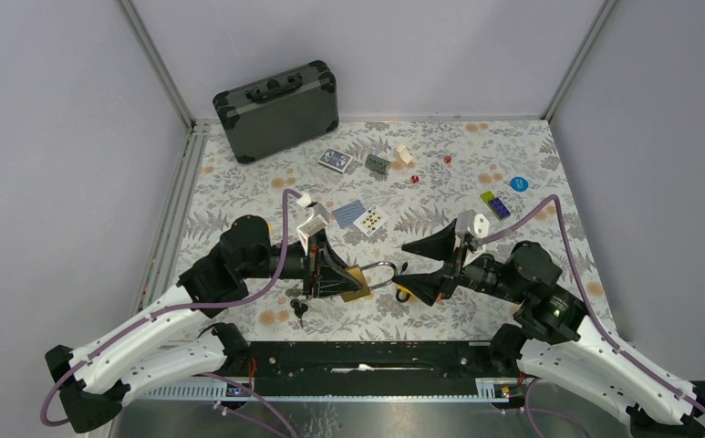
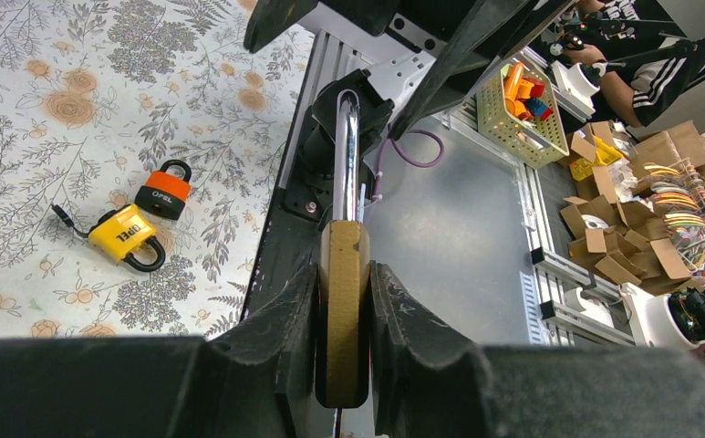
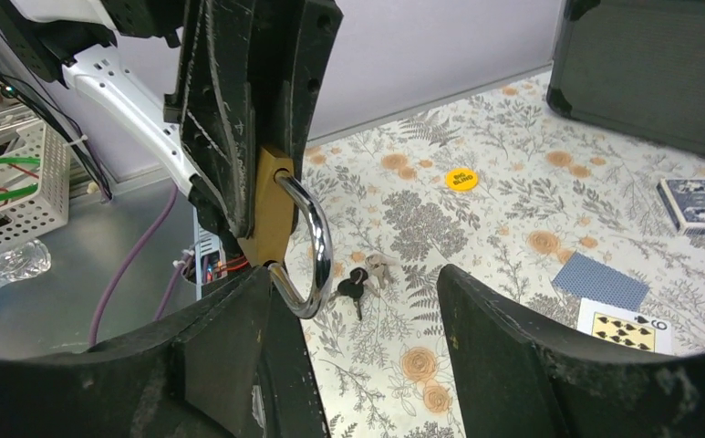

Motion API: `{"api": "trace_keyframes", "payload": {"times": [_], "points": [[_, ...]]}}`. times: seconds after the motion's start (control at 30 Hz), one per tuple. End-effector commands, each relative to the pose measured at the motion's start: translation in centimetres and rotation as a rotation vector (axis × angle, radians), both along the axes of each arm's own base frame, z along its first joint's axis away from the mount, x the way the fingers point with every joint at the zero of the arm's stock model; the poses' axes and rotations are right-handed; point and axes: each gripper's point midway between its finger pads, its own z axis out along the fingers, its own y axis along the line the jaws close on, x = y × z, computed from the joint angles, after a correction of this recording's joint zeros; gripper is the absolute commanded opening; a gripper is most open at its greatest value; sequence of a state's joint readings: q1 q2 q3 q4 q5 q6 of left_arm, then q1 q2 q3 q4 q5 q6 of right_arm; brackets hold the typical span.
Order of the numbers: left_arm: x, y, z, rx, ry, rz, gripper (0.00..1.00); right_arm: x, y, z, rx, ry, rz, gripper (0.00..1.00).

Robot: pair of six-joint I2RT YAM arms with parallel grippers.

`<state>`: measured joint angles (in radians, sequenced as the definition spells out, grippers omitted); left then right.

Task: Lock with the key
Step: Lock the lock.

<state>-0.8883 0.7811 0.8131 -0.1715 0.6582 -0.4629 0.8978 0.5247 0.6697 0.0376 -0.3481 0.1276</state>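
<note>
My left gripper (image 1: 353,278) is shut on the body of a brass padlock (image 2: 344,310), which it holds above the table. The lock's chrome shackle (image 2: 347,155) points toward the right arm. In the right wrist view the padlock (image 3: 271,210) hangs from the left fingers. Its shackle (image 3: 316,246) curves down beside my right gripper's left finger. My right gripper (image 1: 412,266) is open, its jaws wide apart and holding nothing. A bunch of keys (image 3: 362,278) with black heads lies on the floral table, seen also in the top view (image 1: 298,308) below the left gripper.
An orange padlock (image 2: 164,190) and a yellow padlock (image 2: 128,234) lie on the table by the right gripper. A dark hard case (image 1: 277,109) stands at the back left. Playing cards (image 1: 359,217), a card deck (image 1: 335,160), small blocks and a blue disc (image 1: 518,183) are scattered behind.
</note>
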Motion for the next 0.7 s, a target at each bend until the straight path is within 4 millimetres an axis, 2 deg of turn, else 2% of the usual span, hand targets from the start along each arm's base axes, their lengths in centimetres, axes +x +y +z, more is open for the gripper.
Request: {"api": "trace_keyframes", "payload": {"times": [0.0, 0.2, 0.47, 0.67], "points": [[-0.3, 0.3, 6.4, -0.176, -0.149, -0.005, 0.0, 0.4, 0.3, 1.1, 0.015, 0.01, -0.009, 0.73], [-0.3, 0.2, 6.1, -0.175, -0.141, -0.01, 0.0, 0.3, 1.1, 0.6, 0.018, 0.036, 0.023, 0.57], [-0.3, 0.2, 5.8, -0.17, -0.139, -0.012, 0.0, 0.4, 1.2, 0.0, 0.024, 0.044, 0.016, 0.4], [-0.3, 0.1, 5.6, -0.166, -0.133, -0.012, 0.0, 0.2, 1.2, -0.1, 0.027, 0.057, 0.024, 0.32]]}}
